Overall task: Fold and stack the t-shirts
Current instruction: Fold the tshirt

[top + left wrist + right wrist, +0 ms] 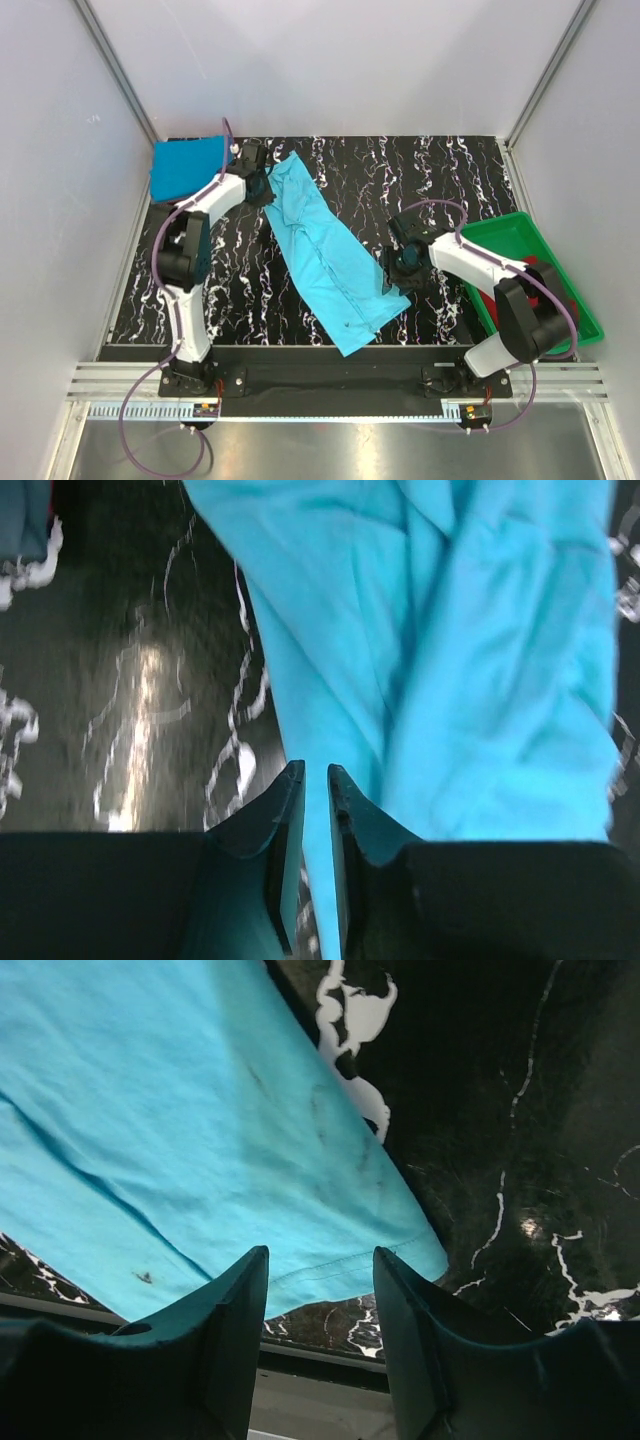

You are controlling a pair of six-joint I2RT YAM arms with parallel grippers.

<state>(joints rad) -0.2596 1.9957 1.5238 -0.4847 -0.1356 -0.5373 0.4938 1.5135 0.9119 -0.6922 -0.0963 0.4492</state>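
A light turquoise t-shirt (pixel 325 250) lies in a long folded strip, running diagonally from the back left towards the front edge of the table. My left gripper (pixel 262 188) sits at its far end. In the left wrist view its jaws (pixel 312 770) stand a narrow slit apart over the shirt's edge (pixel 480 680), pinching nothing. My right gripper (pixel 398 268) is at the strip's right side near the front, open (pixel 320 1252) just above the hem (pixel 150 1110). A deeper blue t-shirt (pixel 185 168) lies folded at the back left corner.
A green plastic tray (pixel 520 222) stands at the right edge of the table, with dark red cloth (pixel 538 264) partly hidden in it behind my right arm. The tabletop (pixel 450 180) is black with white marbling. White walls close in the sides and back.
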